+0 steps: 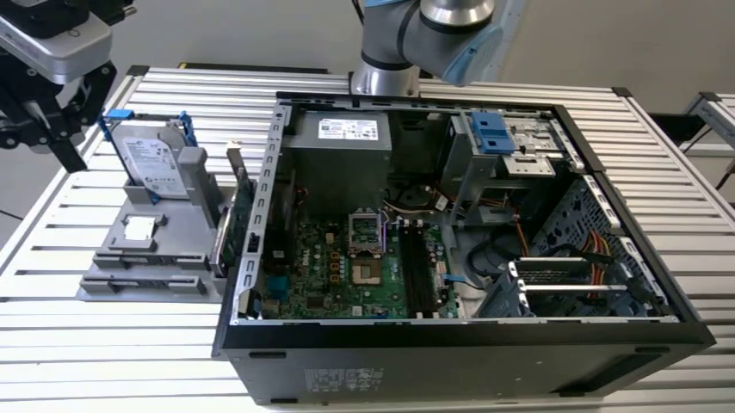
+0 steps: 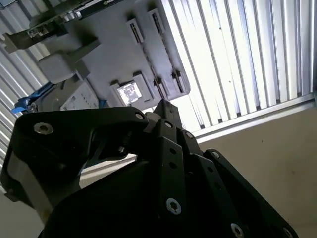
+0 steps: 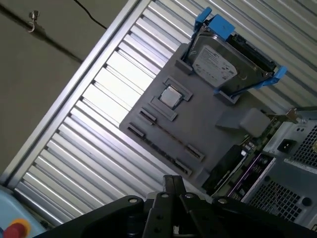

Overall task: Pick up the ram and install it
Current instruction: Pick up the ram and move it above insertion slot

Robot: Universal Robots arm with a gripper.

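The ram (image 3: 156,148) is a slim dark stick lying on edge in the outer slot of the grey holder (image 3: 208,134), seen in the exterior view as a dark strip (image 1: 147,279) along the holder's (image 1: 115,288) near side. My gripper (image 1: 52,142) hangs at the exterior view's upper left, above the table edge and left of the holder, well apart from the ram. In both wrist views its fingertips (image 3: 173,182) (image 2: 163,106) meet with nothing between them, the holder spread out beyond them.
A silver hard drive with blue clips (image 1: 155,159) stands upright at the holder's back, with a green circuit card (image 1: 226,228) at its right side. The open computer case (image 1: 460,232) lies at the exterior view's right, its motherboard (image 1: 344,275) and dark memory slots (image 1: 416,267) exposed. A slatted metal table (image 1: 69,344) carries everything.
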